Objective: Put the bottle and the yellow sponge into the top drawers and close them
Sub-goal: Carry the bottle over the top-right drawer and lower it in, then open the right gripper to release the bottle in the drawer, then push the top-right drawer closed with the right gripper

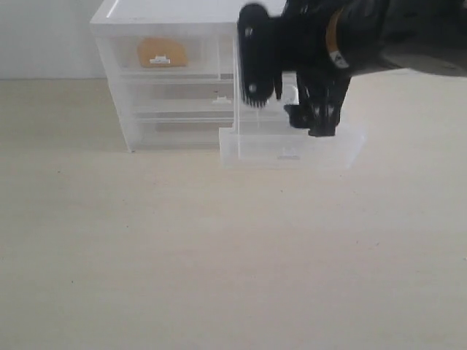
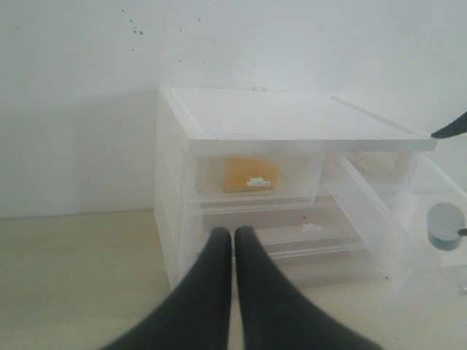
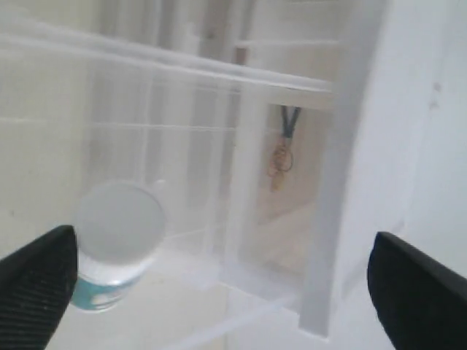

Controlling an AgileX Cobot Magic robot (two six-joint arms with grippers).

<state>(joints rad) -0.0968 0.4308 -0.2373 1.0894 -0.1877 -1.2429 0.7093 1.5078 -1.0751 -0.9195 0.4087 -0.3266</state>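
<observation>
Left claw (image 2: 233,238): pinched fully together, holding nothing, hanging low over the table (image 1: 219,255) short of the drawer unit (image 2: 292,117).

Straight ahead of that claw and a little above its tips: left top drawer (image 2: 300,173), pushed in. The yellow sponge (image 2: 246,173) showed through its translucent front, just behind the tab handle (image 2: 255,182). I judged this half of the task done.

To the right of the left claw, well apart from it: right top drawer (image 1: 292,149), pulled far out of the unit.

Bottle (image 3: 117,237): upright on the floor of that open drawer, below the right claw and close beside one finger (image 3: 36,284). Whether the two touched could not be told.

Right claw (image 3: 222,248): spread wide over the open drawer, gripping nothing.

Step in hand, as I read it: bottle delivered, withdrawal and closing of the right drawer left to do.

Risks:
- The near finger could clip the cap on the way up and topple the bottle, because it sat off-centre between the fingers.
- A spread finger could catch the drawer wall and drag the light drawer further out.
- An off-centre push on the drawer front could skew it and jam it.
- A hard push could slide the whole unit back.
</observation>
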